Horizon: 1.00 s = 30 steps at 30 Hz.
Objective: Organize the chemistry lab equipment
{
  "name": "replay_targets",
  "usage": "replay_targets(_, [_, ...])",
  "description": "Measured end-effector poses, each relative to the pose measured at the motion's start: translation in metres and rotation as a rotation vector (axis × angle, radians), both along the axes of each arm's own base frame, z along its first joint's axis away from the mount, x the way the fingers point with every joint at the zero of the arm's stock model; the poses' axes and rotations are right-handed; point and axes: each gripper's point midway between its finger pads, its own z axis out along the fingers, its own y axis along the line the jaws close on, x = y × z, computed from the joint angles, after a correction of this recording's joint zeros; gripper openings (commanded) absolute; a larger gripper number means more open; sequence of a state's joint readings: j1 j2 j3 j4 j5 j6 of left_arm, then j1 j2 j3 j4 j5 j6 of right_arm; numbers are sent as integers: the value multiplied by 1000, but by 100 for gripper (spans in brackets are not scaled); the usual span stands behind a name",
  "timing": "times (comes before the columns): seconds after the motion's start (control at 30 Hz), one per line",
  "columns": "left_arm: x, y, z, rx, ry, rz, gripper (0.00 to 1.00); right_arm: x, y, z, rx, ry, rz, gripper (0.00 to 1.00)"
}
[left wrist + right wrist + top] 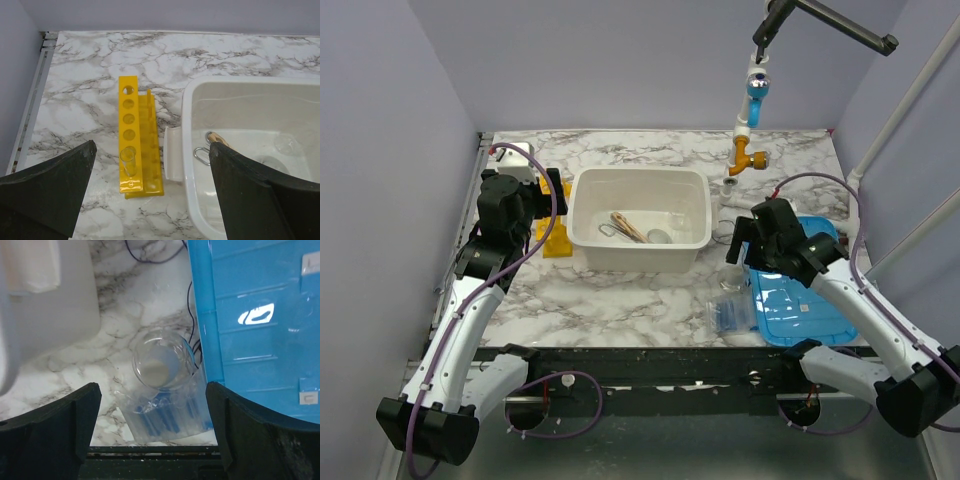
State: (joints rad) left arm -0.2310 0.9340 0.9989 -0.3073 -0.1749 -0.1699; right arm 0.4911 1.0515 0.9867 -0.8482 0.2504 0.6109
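Observation:
A white tub (638,232) sits mid-table and holds silver tongs (202,155), a tan wooden stick (217,138) and a piece of clear glassware (285,143). Left of the tub lies the yellow tube rack (134,145) with one clear tube (128,161) in its nearest hole. My left gripper (152,147) hangs open above the rack and the tub's left rim, holding nothing. Right of the tub a clear beaker (160,360) stands upright, touching a clear bag with blue contents (167,420). My right gripper (152,405) is open over them, its fingers clear of both.
A blue lid (260,325) lies flat just right of the beaker and bag. A tap with an orange valve (750,155) stands at the back right, over a small drain (731,183). Walls close in on the left, back and right of the table.

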Motion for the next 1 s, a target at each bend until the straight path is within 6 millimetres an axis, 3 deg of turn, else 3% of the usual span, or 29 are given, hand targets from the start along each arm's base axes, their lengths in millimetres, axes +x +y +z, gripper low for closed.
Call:
replay_targets(0.13, [0, 0, 0, 0, 0, 0, 99, -15, 0, -35, -9, 105, 7, 90])
replay_targets(0.23, [0, 0, 0, 0, 0, 0, 99, -22, 2, -49, -7, 149, 20, 90])
replay_targets(0.57, [0, 0, 0, -3, 1, 0, 99, -14, 11, -88, -18, 217, 29, 91])
replay_targets(1.0, [0, 0, 0, -4, 0, 0, 99, -10, 13, -115, -38, 252, 13, 94])
